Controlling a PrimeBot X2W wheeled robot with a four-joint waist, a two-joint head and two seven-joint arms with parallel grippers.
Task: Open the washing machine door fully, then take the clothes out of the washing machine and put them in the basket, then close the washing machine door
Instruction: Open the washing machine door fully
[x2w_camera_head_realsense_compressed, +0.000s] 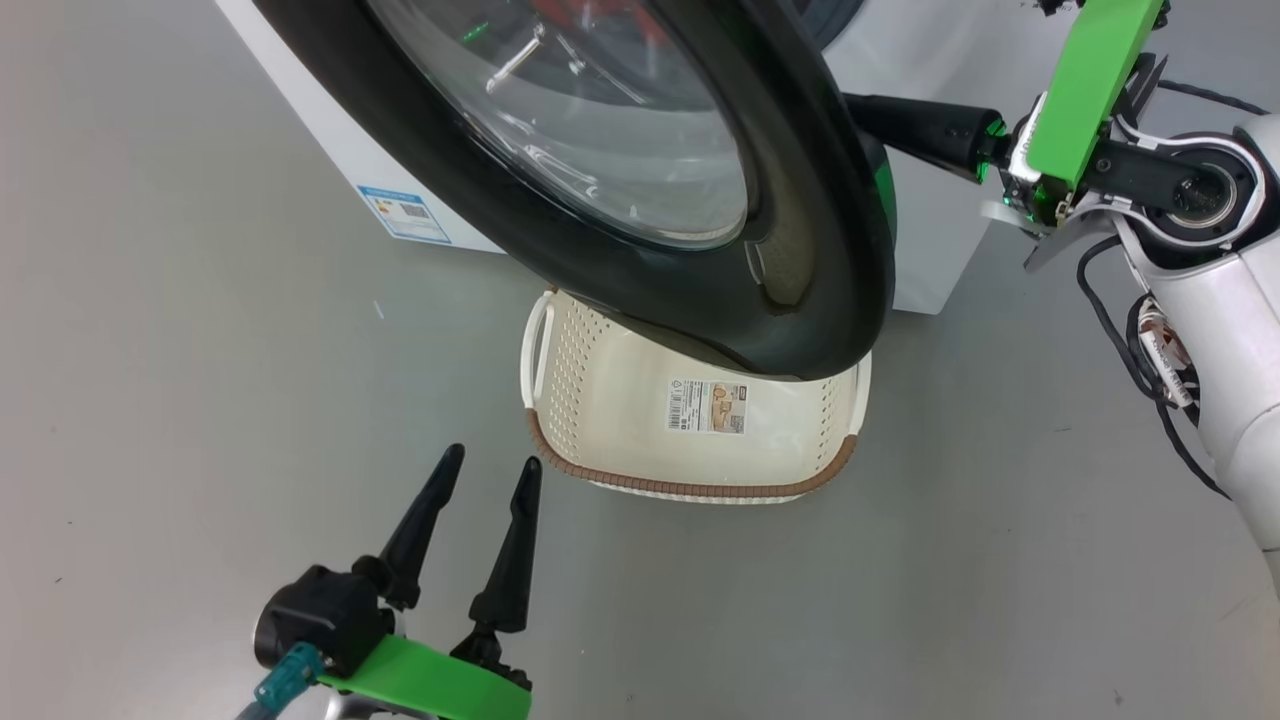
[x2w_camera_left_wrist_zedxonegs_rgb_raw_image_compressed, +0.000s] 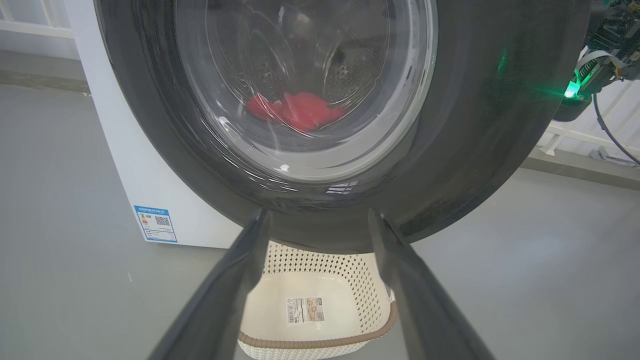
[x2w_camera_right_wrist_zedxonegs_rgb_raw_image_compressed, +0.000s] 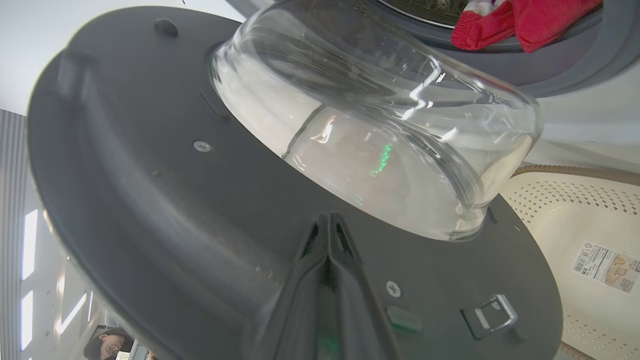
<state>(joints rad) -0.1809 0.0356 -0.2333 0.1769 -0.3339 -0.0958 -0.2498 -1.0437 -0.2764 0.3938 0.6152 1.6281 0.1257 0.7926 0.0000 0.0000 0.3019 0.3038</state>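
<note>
Swinging the washing machine door (x2w_camera_head_realsense_compressed: 800, 250) fully open is our step, we reckon.
Right gripper (x2w_camera_right_wrist_zedxonegs_rgb_raw_image_compressed: 328, 220), fingers pressed together, sits at its inner face; left gripper (x2w_camera_head_realsense_compressed: 494, 457) spread near the basket (x2w_camera_head_realsense_compressed: 690, 487). Clothes (x2w_camera_left_wrist_zedxonegs_rgb_raw_image_compressed: 295, 110) lie inside the washing machine (x2w_camera_left_wrist_zedxonegs_rgb_raw_image_compressed: 145, 170); next we push farther.

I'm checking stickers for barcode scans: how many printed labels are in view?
2: one blue label low on the washing machine, one pale label on the basket's bottom. Others may be hidden behind the door.
</note>
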